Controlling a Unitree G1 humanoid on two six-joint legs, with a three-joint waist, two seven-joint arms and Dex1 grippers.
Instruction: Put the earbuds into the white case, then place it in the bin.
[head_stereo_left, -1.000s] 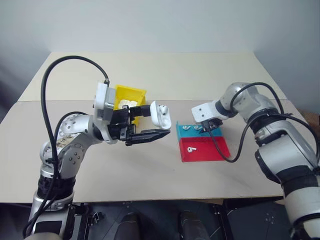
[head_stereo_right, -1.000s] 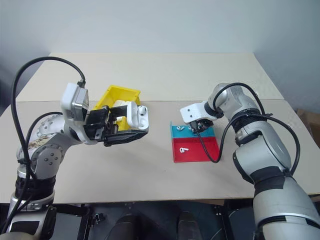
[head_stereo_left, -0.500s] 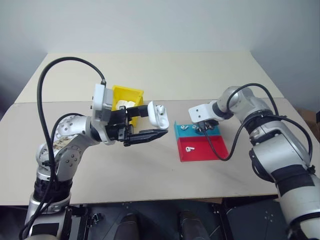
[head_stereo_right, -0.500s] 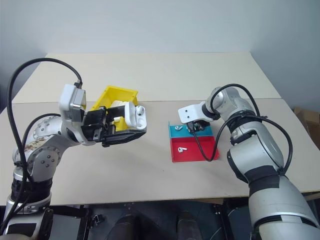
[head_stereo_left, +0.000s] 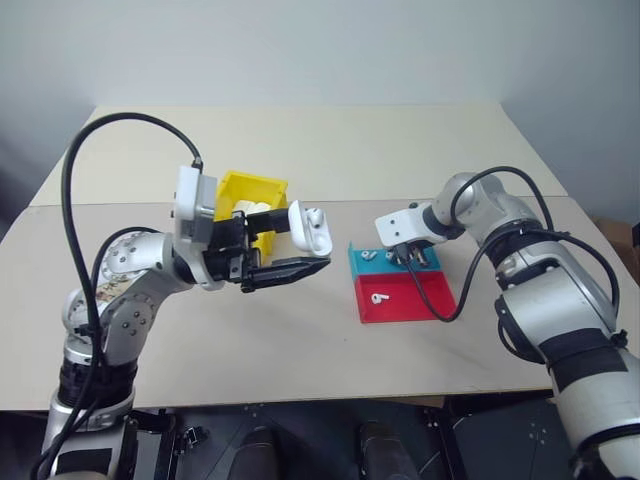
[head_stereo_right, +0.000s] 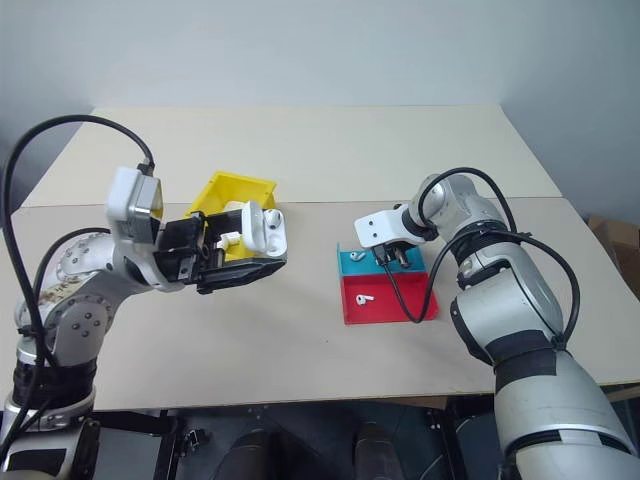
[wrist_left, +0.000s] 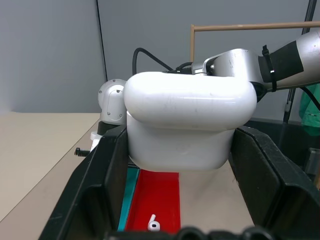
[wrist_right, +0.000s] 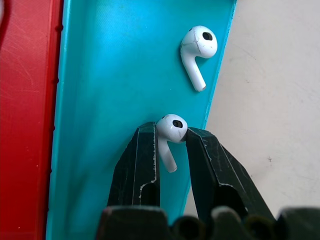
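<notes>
1. Pale beige worktop (head_stereo_left: 330, 160) under a plain grey wall, with a seam running across it from side to side.
2. Right hand (wrist_right: 172, 150) is down at the tray (head_stereo_left: 425, 298), pointing steeply at its blue strip, and its two black fingers (wrist_right: 142, 160) are pinched on one earbud (wrist_right: 170, 131), bulb between the tips and stem hanging toward the wrist.
3. Just beyond that, a second earbud (wrist_right: 196, 47) lies flat on the blue strip, close to the tray's edge where the bare worktop begins.
4. Out on the red half, a third earbud (head_stereo_left: 380, 297) lies alone, well apart from the other two.
5. A black cable loops from the right wrist across the tray's near corner.
6. Over to the left hand (head_stereo_left: 300, 250): it hangs in the air, pointing across toward the tray, fully clamped on the white case (head_stereo_left: 312, 228).
7. That case is glossy and rounded, its lid flipped open, held above the worktop between the bin (head_stereo_left: 255, 190) and the tray.
8. Behind the left hand sits the bin, bright yellow, partly screened by the hand and the case.
</notes>
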